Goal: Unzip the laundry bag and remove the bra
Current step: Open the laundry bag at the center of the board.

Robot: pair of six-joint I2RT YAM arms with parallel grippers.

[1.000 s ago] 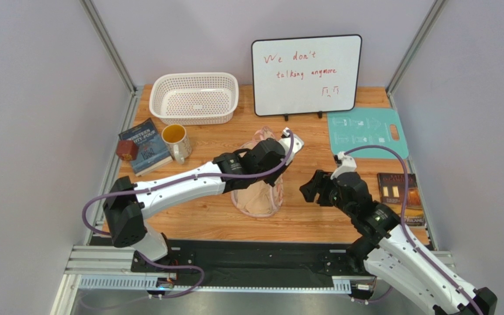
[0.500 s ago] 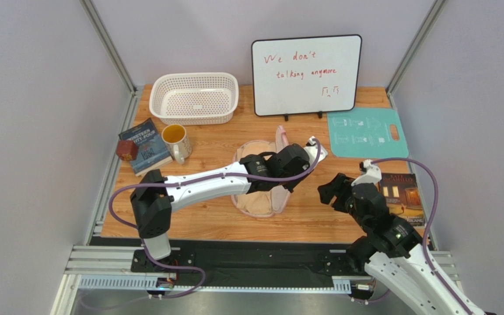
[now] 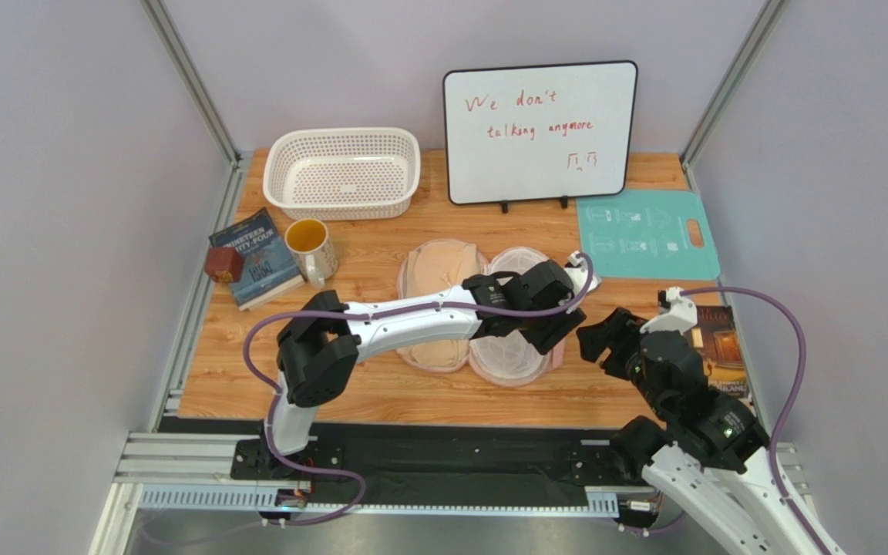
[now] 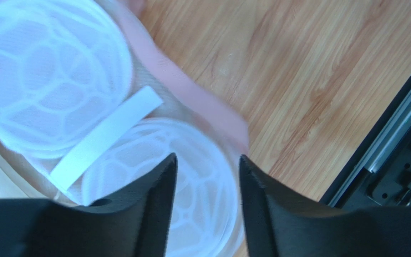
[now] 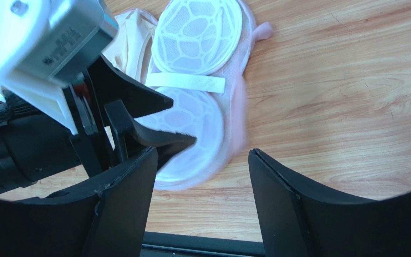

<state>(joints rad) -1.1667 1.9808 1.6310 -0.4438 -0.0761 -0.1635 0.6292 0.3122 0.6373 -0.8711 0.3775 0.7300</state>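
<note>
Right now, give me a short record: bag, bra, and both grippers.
bag: unzipped, spread open in two halves side by side
bra: beige, lying in the bag's left half, not yet taken out
left gripper: open, over the bag's right half, holding nothing
right gripper: open, just right of the bag, empty

- Top external view: high above the near edge, looking down over the whole wooden table.
- Left wrist view: close, angled down on the cream, pink-trimmed laundry bag.
- Right wrist view: close, oblique, same bag.
</note>
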